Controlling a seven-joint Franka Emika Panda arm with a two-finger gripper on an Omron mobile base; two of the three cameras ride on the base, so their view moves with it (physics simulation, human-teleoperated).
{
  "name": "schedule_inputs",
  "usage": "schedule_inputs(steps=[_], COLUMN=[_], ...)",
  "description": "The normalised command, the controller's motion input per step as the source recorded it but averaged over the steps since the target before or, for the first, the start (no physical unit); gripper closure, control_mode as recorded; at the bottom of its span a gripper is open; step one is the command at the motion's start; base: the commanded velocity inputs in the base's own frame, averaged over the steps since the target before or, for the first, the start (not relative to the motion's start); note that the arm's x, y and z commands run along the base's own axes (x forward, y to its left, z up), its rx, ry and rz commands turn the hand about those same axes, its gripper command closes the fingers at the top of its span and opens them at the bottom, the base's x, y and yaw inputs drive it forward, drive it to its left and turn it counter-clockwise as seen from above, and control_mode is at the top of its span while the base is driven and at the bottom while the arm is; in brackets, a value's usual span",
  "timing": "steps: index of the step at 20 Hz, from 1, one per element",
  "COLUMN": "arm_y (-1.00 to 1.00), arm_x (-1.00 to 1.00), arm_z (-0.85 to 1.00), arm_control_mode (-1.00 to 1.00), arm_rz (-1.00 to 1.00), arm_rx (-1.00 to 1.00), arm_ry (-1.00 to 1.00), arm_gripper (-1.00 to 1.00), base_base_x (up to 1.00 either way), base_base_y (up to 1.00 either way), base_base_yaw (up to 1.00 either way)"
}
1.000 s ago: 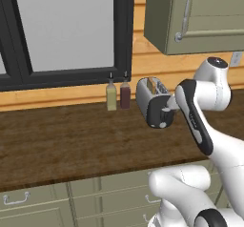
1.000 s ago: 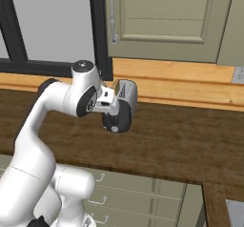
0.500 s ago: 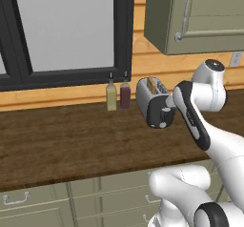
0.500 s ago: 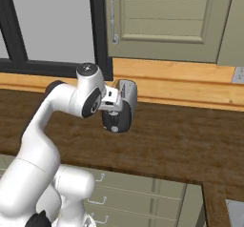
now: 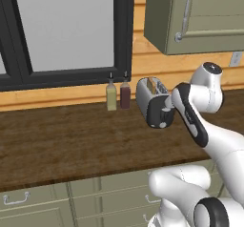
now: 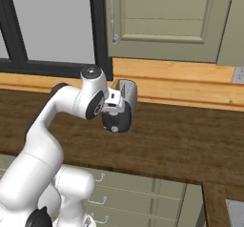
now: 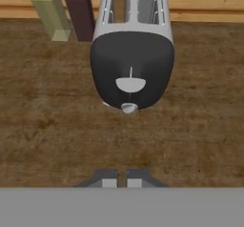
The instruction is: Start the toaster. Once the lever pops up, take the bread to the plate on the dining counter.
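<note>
— So, what's new with the gripper [image 7: 122, 179]?

— A second ago its jaws stood wide; now they are clenched, the two tips almost touching, with nothing between them. The arm itself has moved lower over that second.

— Meaning what for the task?

— My reading: it isn't after a grasp yet. Pinched tips make one blunt point, which suits pushing the lever [image 7: 130, 84] down to start the toaster [image 7: 131, 54]. The push looks not yet made, since the tips are well clear of it.

— Where does the toaster sit from the gripper?

— Straight ahead of the fingertips and apart from them, with a stretch of bare worktop [image 7: 47, 126] in between. Two sauce bottles [image 7: 64, 14] stand ahead and off to the left, just beside the toaster's far end.

— And its heading?

— Its long axis runs directly away from the gripper toward the wooden wall. The dark rounded end, carrying the pale lever and a small knob [image 7: 129, 108] below it, faces the fingertips square on. The slots open upward.

— The bread?

— From the left base camera a tan edge of the bread [image 5: 152, 84] pokes from the top of the toaster, ahead of and above the fingertips.
</note>
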Motion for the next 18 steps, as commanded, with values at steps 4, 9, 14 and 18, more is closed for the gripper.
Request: schedule_inputs(steps=[4, 9, 14, 18], arm_y=[-0.03, -0.01, 0.00, 0.00], arm_x=[0.24, 0.29, 0.20, 0.35], arm_z=[-0.17, -0.17, -0.23, -0.16], arm_control_mode=[-1.00, -1.00, -1.00, -1.00], arm_rz=[0.00, 0.00, -0.01, 0.00], arm_rx=[0.00, 0.00, 0.01, 0.00], arm_ry=[0.00, 0.00, 0.00, 0.00], arm_gripper=[1.00, 1.00, 1.00, 1.00], base_base_x=[0.00, 0.00, 0.00, 0.00], base_base_y=[0.00, 0.00, 0.00, 0.00], base_base_yaw=[0.00, 0.00, 0.00, 0.00])
